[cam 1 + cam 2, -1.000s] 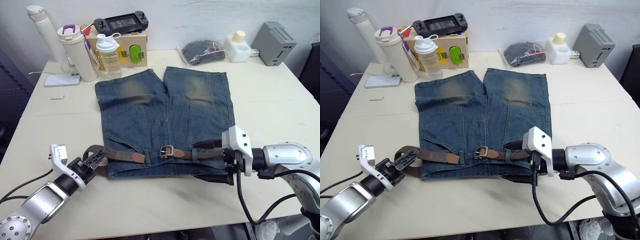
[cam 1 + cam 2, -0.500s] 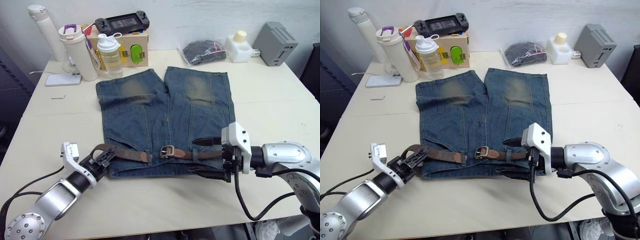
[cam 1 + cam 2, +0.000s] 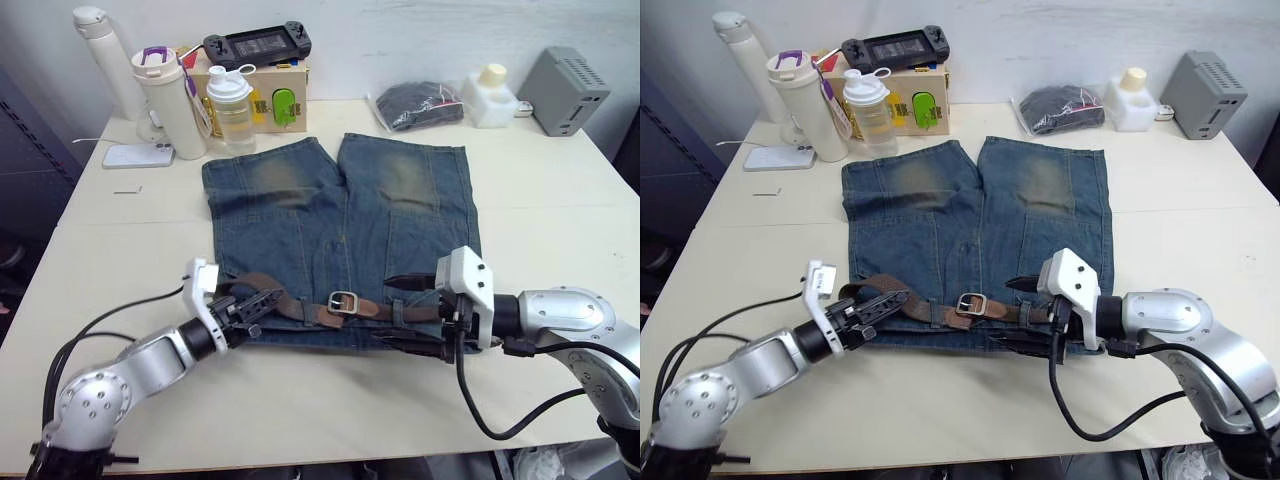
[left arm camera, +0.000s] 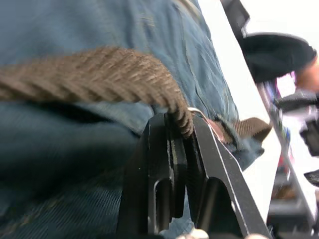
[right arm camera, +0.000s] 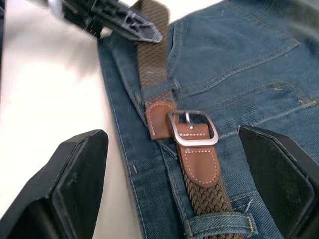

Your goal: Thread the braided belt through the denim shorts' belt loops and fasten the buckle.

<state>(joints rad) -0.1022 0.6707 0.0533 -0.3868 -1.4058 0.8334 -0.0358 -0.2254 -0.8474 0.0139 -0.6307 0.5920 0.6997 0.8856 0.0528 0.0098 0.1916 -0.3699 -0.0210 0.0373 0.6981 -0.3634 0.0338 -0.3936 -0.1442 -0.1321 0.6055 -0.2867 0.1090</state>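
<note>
Two grippers work at the near edge of the denim shorts (image 3: pixel 340 230), which lie flat on the table (image 3: pixel 560 220). The left gripper (image 3: pixel 878 307) is clamped on the braided belt (image 5: pixel 152 64) at the waistband's left end. The right gripper (image 3: pixel 412 315) stands spread wide at the right end, holding nothing. The buckle (image 5: pixel 193 128) lies mid-waistband, leather tip beside it. No legible writing is visible.
</note>
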